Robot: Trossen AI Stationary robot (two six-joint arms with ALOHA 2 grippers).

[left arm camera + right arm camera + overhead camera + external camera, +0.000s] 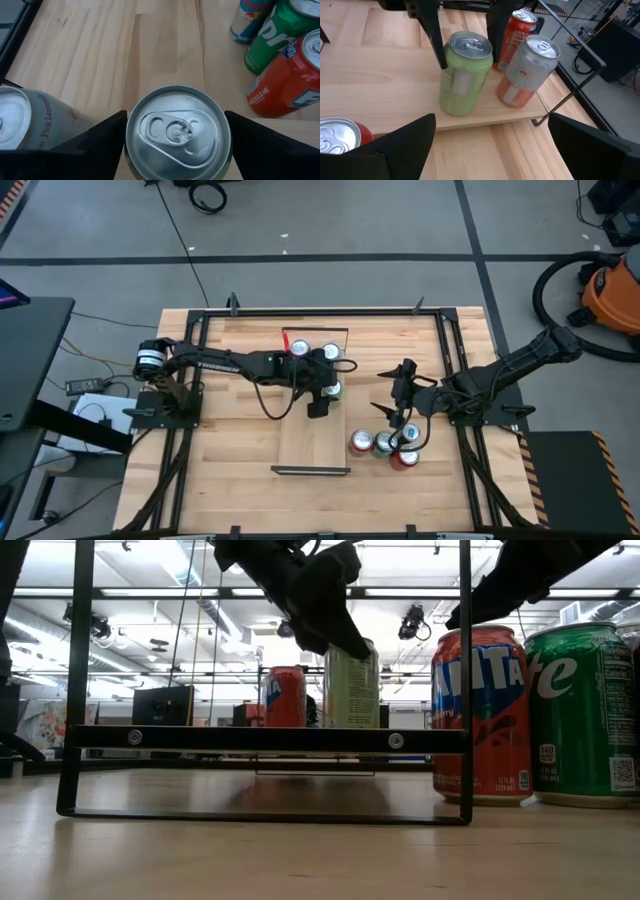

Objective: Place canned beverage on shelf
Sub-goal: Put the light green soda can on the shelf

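The shelf [314,435] is a long light-wood plank with black end frames, lying down the table's middle. A pale green can [465,75] stands upright with its base on the plank, its silver top [177,132] between the fingers of my left gripper [330,386], which is shut on it. A red can [516,32] and a silver-and-pink can [527,75] stand on the plank just beyond, toward its far end. My right gripper [490,150] hangs open to the shelf's right, above the table, with nothing between its fingers. My left gripper pinches the green can's upper wall [129,150] between its two fingers, one on the can's near side and one on its far side. The fingers [436,42] come from the table's left, slanting downward. The can stays upright, its base on the plank.
Several cans stand grouped on the table right of the shelf, near my right gripper: a red Fanta can [485,715], a green Sprite can [585,710] and others [385,443]. The plank's near half [312,450] is bare wood. A black frame borders the tabletop [250,420].
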